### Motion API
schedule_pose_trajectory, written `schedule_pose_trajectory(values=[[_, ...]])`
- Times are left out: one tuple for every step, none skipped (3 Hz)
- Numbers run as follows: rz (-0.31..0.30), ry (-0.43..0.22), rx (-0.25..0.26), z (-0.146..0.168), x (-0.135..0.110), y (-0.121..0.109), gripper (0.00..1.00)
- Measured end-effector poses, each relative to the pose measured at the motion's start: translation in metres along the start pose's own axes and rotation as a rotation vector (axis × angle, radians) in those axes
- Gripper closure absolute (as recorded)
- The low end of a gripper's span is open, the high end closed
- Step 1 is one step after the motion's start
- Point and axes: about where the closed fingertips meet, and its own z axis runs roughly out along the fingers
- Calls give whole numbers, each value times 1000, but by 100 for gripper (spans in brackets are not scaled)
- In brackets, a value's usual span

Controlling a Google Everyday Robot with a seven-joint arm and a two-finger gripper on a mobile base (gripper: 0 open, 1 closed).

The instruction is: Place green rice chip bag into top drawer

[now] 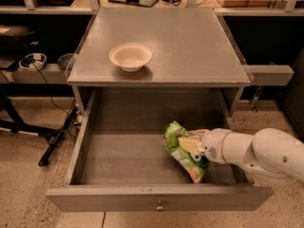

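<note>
Camera view, left to right: I log a white bowl point(130, 56) on the grey cabinet top point(190, 42), left of centre. Below it the top drawer point(118, 156) stands wide open (knob point(160, 205) at front centre). The green rice chip bag point(172, 134) sits tilted inside the drawer's right half. The gripper point(187, 144) is just right of it, jaws opening to release the bag; the white arm point(266, 153) enters from the right.
</note>
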Motion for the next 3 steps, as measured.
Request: schedule_pose_trajectory(values=[[0, 0, 0, 0, 0, 0, 50], [0, 0, 0, 0, 0, 0, 27], [0, 0, 0, 0, 0, 0, 4]])
